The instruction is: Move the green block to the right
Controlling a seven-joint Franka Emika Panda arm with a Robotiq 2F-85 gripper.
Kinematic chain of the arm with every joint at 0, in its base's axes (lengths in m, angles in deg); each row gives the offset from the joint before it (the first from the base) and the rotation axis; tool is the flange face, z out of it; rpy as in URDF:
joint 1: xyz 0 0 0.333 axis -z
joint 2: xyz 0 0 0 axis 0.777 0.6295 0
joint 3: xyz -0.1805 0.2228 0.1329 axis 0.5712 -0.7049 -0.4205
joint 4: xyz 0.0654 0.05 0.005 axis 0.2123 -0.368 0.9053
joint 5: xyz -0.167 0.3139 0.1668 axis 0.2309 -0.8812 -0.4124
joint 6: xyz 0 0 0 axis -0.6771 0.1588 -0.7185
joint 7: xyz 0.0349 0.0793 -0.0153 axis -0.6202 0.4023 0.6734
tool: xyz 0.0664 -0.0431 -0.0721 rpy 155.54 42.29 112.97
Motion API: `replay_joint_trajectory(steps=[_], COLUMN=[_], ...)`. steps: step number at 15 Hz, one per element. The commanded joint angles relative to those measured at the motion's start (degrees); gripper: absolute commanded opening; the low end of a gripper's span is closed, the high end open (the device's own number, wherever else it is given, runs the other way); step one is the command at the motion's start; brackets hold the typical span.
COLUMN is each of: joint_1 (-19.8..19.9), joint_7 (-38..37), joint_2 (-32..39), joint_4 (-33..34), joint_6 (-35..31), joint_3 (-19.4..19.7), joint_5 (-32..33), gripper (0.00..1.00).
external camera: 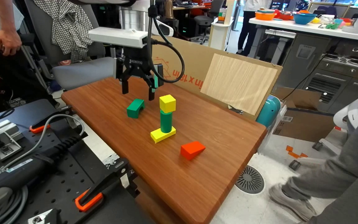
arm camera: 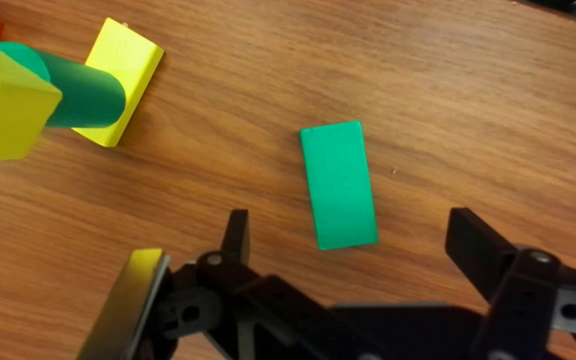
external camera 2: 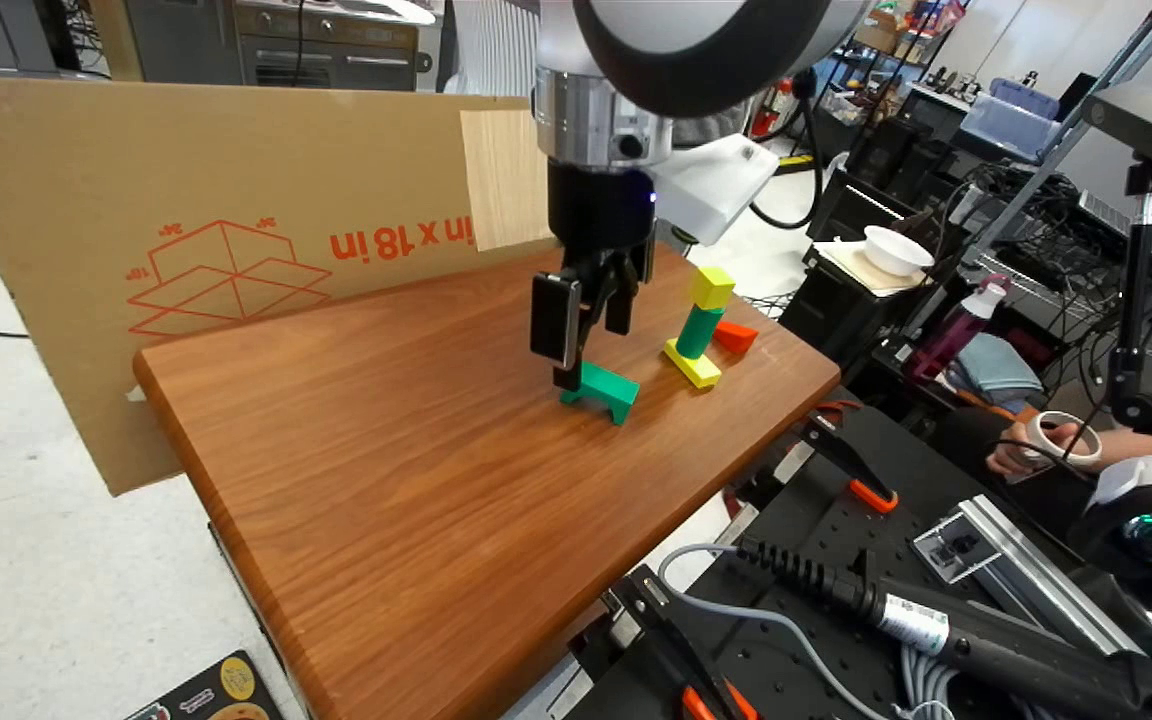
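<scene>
The brown desk (external camera: 225,124) spreads across the middle of both exterior views and fills most of the wrist view. Along its upper edge in both exterior views stands a cardboard sheet (external camera 2: 416,150) printed in red. The white, silver and black robot arm (external camera 2: 601,110) comes down from the top of the frame in both.

The black tool (external camera: 138,93) hangs below the arm, left of centre in an exterior view, its two fingers spread wide apart above the desk; in the wrist view they reach in from the bottom of the frame.

The stack (external camera: 166,118) stands upright near the centre of an exterior view: a yellow plank (external camera: 159,136) lies flat, a green cylinder (external camera: 166,123) stands on it, and a yellow cube (external camera: 167,103) rests on top.

The green block (arm camera: 339,185) lies on the desk at the centre of the wrist view, well apart from the stack and to its right, its lower end between the two fingertips as seen there. In an exterior view the green block (external camera: 134,109) shows an arched cut-out and sits left of centre, left of the stack and below the fingertips.

A red-orange wedge (external camera: 192,150) lies to the lower right of the stack in an exterior view.
</scene>
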Motion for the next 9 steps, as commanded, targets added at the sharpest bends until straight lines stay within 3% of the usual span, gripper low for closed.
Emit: replay_joint_trajectory(steps=[1,7,8,9], joint_1=[-1.01,-1.09,-0.98,-0.98], joint_7=[-0.26,0.55,0.8,0.64], joint_2=[3.64,5.31,4.83,4.54], joint_4=[3.52,4.81,4.51,4.39], joint_6=[1.02,2.73,2.78,2.92], joint_3=[0.95,-0.16,-0.52,-0.7], joint_5=[1.64,0.04,-0.31,-0.55], gripper=[1.0,1.0,0.9,0.74])
